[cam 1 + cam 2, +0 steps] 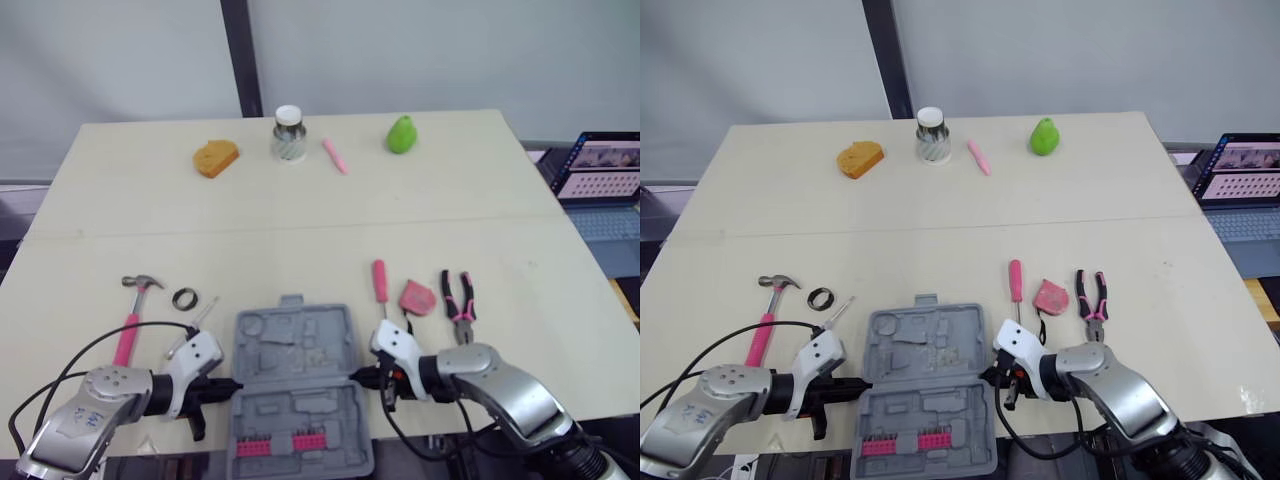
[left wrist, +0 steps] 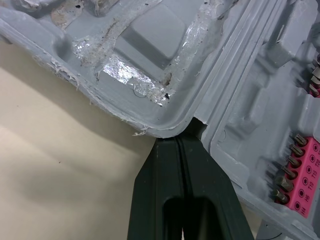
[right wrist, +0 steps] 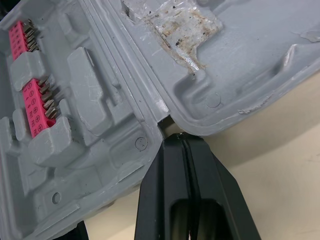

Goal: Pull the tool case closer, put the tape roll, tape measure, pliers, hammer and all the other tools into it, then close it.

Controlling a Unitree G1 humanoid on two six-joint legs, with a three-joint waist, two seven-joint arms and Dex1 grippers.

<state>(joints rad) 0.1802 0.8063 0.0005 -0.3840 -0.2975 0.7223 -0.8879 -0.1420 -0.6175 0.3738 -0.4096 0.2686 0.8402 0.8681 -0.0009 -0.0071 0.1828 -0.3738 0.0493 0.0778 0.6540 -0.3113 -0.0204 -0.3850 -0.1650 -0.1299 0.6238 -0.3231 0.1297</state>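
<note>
1. Step in hand, by the look of it: pulling the case (image 1: pixel 295 395) closer. Lies open and flat at the near edge of the bench (image 1: pixel 520 250). Near half, with pink bit strips (image 1: pixel 268 444), reaching or overhanging that edge; hard to say which.
2. At the case's left hinge end: left gripper (image 2: pixel 182 142), fingers pressed together, tip touching the hinge notch. At the right hinge end: right gripper (image 3: pixel 181 137), fingers likewise together, tip against the notch. Seemingly clamped on nothing; pushing or hooking rather than pinching.
3. Next, probably: backing off the case, then opening both grippers, each over a tool. Calls for lifting clear of the case rim first.
4. Just left of the case: small screwdriver (image 1: pixel 205 312), thin and partly hidden behind the left arm. Further left the tape roll (image 1: pixel 183 298), then the hammer (image 1: pixel 132 320).
5. Just right of the case's lid: pink screwdriver (image 1: pixel 380 282), then tape measure (image 1: pixel 417 297), then pliers (image 1: pixel 460 305). All outside the case; nothing loaded yet.
6. Far beyond the case: orange piece (image 1: pixel 215 158), jar (image 1: pixel 288 135), pink pen (image 1: pixel 335 155), green piece (image 1: pixel 402 134). Too small to tell what the orange and green ones are.
7. Cut off: the case's near rim at the head views' lower edge. Far right of the case, a laptop (image 1: pixel 600 170) cut by the frame.
</note>
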